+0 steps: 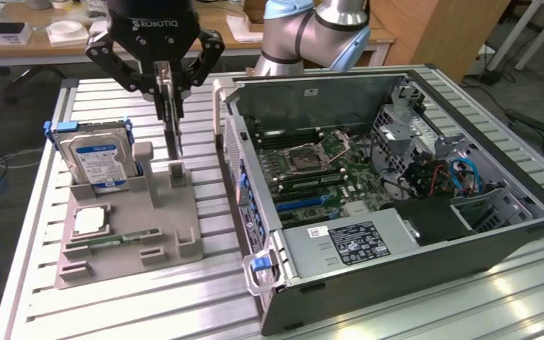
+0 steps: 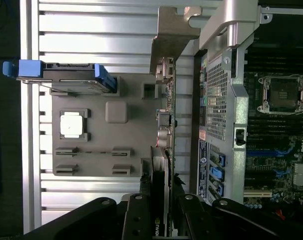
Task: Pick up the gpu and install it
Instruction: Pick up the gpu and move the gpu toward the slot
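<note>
The gpu (image 1: 172, 127) is a thin dark card seen edge-on, hanging upright from my gripper (image 1: 166, 88), which is shut on its upper part. Its lower end hovers just above a slotted post of the grey parts holder (image 1: 159, 230). In the wrist view the gpu (image 2: 165, 125) runs away from my gripper (image 2: 161, 192) and ends in a silver bracket (image 2: 174, 30). It lies between the holder and the wall of the open computer case (image 2: 226, 100). The case (image 1: 395, 234) lies on its side to the exterior view's right of the gripper, with its motherboard (image 1: 324, 170) exposed.
A blue-labelled hard drive (image 1: 97, 156) stands upright in the holder. A CPU (image 1: 93, 221) and a small green RAM stick (image 1: 97, 246) lie nearer the front. Everything rests on a ribbed aluminium table (image 1: 139, 304). The arm's grey links (image 1: 310, 32) rise behind the case.
</note>
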`<move>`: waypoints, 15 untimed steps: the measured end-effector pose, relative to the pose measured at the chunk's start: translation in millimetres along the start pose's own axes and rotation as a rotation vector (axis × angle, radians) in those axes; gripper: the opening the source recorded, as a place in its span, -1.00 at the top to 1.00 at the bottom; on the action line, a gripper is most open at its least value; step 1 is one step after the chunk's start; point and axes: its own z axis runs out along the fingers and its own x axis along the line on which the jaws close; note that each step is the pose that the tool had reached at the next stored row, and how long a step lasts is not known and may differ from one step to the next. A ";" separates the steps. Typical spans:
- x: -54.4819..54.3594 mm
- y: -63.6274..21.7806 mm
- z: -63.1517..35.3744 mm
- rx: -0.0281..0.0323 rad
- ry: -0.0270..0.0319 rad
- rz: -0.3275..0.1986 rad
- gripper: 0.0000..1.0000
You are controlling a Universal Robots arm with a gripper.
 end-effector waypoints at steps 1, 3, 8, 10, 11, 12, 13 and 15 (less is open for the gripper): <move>-2.0 0.0 0.0 0.0000 0.0000 0.000 0.47; -4.3 0.0 0.0 0.0000 0.0001 0.000 0.47; -8.1 0.0 0.1 0.0000 0.0000 0.000 0.47; -9.0 0.0 0.1 0.0000 0.0000 0.000 0.47; -9.6 0.0 0.2 0.0000 0.0000 0.000 0.47; -10.2 0.0 0.2 0.0000 0.0000 0.000 0.47; -10.9 0.0 0.2 0.0000 0.0000 0.000 0.47; -12.8 0.0 0.2 -0.0001 0.0000 0.000 0.47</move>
